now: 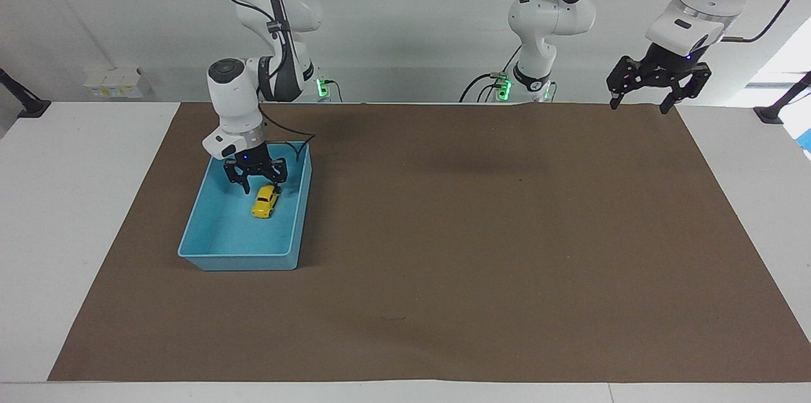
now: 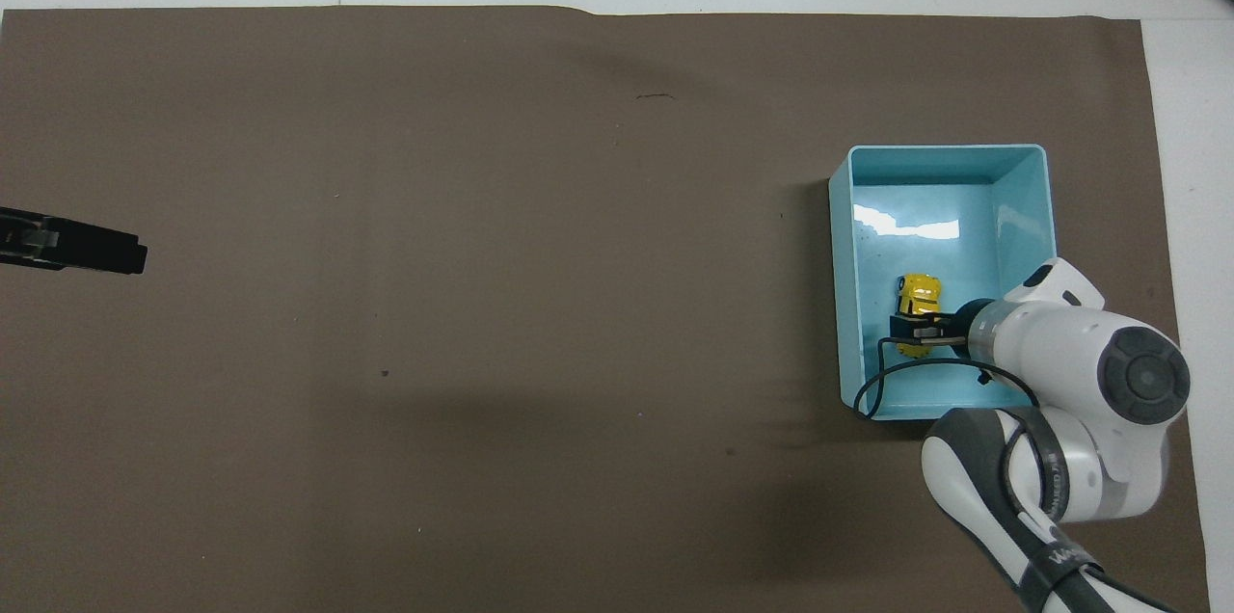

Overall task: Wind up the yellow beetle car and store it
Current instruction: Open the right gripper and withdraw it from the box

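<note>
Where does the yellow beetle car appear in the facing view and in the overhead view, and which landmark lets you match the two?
Facing view: the yellow beetle car lies inside the blue bin, in its half nearer the robots.
Overhead view: the car lies in the bin, partly covered by the right gripper.
Shared landmark: the blue bin.

white table [image 1: 76, 213], mostly covered by a big brown mat [image 1: 481, 251] spread flat across it, blue bin [image 1: 193, 251] set on the mat toward the right arm's end, white table edges left showing around the mat
</note>
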`<move>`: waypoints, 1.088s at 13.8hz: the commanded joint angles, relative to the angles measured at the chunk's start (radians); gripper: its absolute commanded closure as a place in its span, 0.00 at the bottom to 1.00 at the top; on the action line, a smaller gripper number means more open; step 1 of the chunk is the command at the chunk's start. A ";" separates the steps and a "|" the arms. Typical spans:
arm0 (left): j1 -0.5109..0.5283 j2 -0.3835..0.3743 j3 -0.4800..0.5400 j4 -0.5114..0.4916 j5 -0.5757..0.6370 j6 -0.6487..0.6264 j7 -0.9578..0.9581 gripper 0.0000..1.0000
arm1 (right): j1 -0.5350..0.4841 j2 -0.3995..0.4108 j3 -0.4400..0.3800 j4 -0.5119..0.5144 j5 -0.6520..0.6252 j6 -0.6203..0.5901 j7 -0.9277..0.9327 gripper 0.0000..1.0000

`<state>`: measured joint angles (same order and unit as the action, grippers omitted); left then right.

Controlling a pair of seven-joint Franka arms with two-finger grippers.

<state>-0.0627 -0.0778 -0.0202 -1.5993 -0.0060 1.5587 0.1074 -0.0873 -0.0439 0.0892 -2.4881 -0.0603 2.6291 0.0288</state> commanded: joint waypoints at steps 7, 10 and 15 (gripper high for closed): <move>0.004 -0.010 -0.001 -0.013 -0.008 0.009 -0.005 0.00 | -0.072 0.001 0.006 0.337 0.034 -0.435 -0.007 0.00; 0.004 -0.010 -0.001 -0.013 -0.008 0.007 -0.005 0.00 | -0.072 -0.007 0.006 0.492 0.034 -0.651 0.032 0.00; 0.004 -0.010 -0.001 -0.013 -0.008 0.009 -0.005 0.00 | -0.068 -0.013 0.007 0.711 0.037 -0.926 0.033 0.00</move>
<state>-0.0627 -0.0778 -0.0202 -1.5993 -0.0060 1.5587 0.1074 -0.1492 -0.0655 0.0922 -1.8522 -0.0521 1.7852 0.0495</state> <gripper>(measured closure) 0.000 0.000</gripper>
